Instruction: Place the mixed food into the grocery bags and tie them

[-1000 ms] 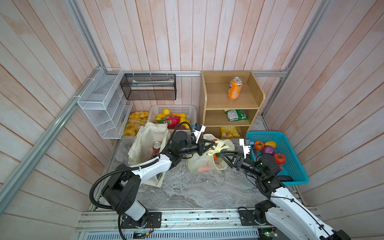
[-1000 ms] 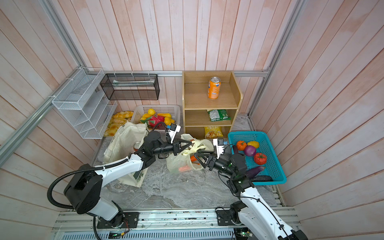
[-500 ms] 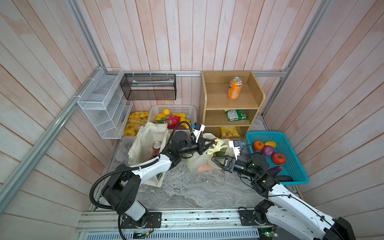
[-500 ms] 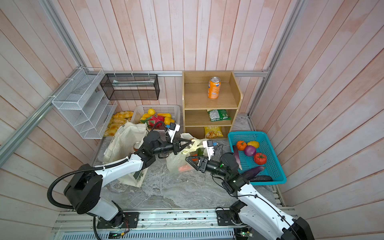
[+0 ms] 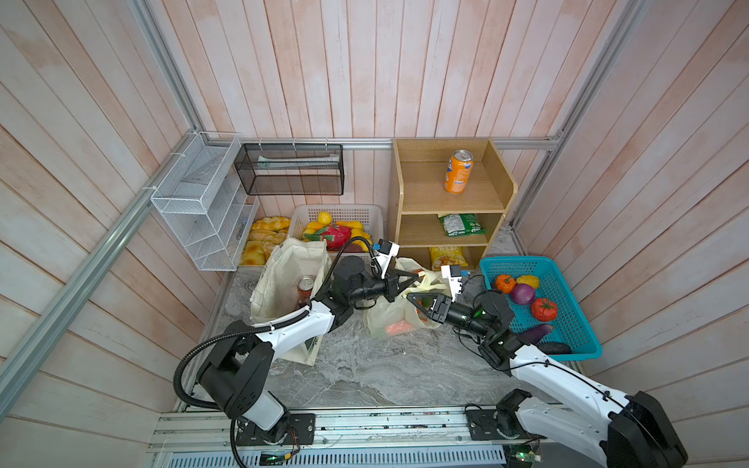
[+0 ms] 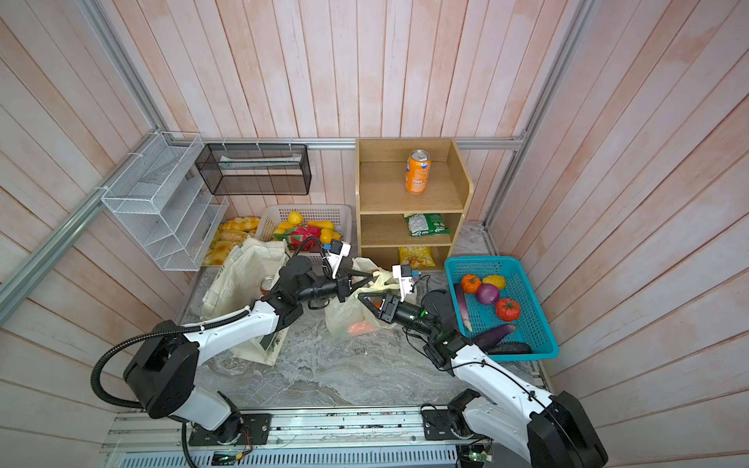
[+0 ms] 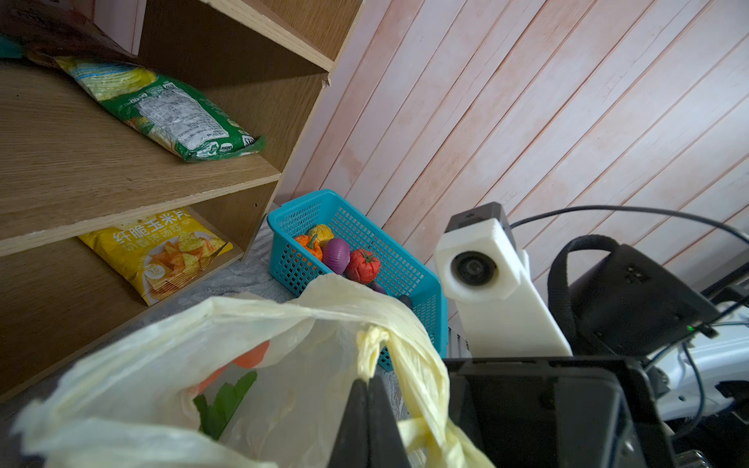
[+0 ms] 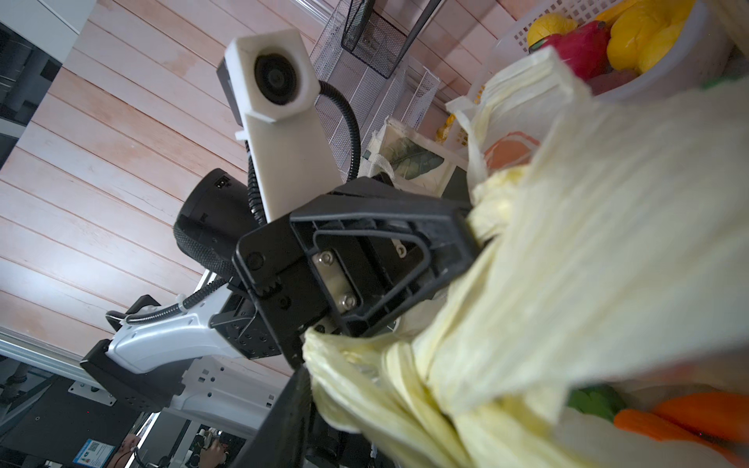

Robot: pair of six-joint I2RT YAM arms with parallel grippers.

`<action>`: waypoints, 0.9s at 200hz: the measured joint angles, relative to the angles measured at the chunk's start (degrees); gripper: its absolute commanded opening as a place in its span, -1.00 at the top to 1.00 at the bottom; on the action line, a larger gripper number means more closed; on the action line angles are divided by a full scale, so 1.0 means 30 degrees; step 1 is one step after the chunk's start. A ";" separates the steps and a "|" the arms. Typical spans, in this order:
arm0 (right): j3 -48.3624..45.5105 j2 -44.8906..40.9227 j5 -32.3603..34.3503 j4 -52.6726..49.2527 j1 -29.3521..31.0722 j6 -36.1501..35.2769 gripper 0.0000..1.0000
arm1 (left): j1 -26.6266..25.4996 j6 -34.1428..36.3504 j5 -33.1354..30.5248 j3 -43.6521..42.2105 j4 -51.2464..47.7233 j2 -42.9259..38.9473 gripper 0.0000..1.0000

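Observation:
The pale-yellow plastic bag (image 5: 385, 320) (image 6: 342, 318) sits mid-table with orange carrots (image 5: 399, 327) (image 8: 689, 417) showing through it. My left gripper (image 5: 417, 277) (image 7: 369, 383) is shut, pinching one twisted handle of that bag from the left. My right gripper (image 5: 413, 304) (image 6: 367, 302) reaches in from the right, its fingers apart around the other bunched handle. In the right wrist view one finger (image 8: 292, 409) touches the handle and plastic hides the second. The cream canvas tote (image 5: 283, 275) stands at the left with a red can (image 5: 304, 285) inside.
A wooden shelf (image 5: 450, 202) behind the bag holds an orange can (image 5: 458, 172), a green packet (image 5: 460, 225) and a yellow packet (image 5: 448, 256). A blue basket (image 5: 583, 348) of toy vegetables sits right, a white basket (image 5: 336, 210) of fruit at the back, and wire racks (image 5: 202, 202) hang left.
My right gripper has moved left up to the plastic bag and its fingers have narrowed around the handle. The left gripper has kept its pinch in place.

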 measured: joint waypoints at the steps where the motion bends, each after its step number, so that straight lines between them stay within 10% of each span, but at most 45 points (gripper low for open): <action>1: 0.0015 0.0015 0.0000 0.0022 0.0000 0.0015 0.17 | 0.0000 0.0000 0.0000 -0.0007 0.0000 -0.0007 1.00; 44: 0.0401 0.0590 0.0051 0.0474 0.0000 0.0160 1.00 | 0.0000 0.0000 -0.0058 -0.0109 0.0087 -0.0073 1.00; 180: -0.2674 -0.4823 -0.0605 -0.3104 -0.4714 0.0160 1.00 | 0.1872 -0.0663 0.0000 -0.0714 0.0095 -0.1486 1.00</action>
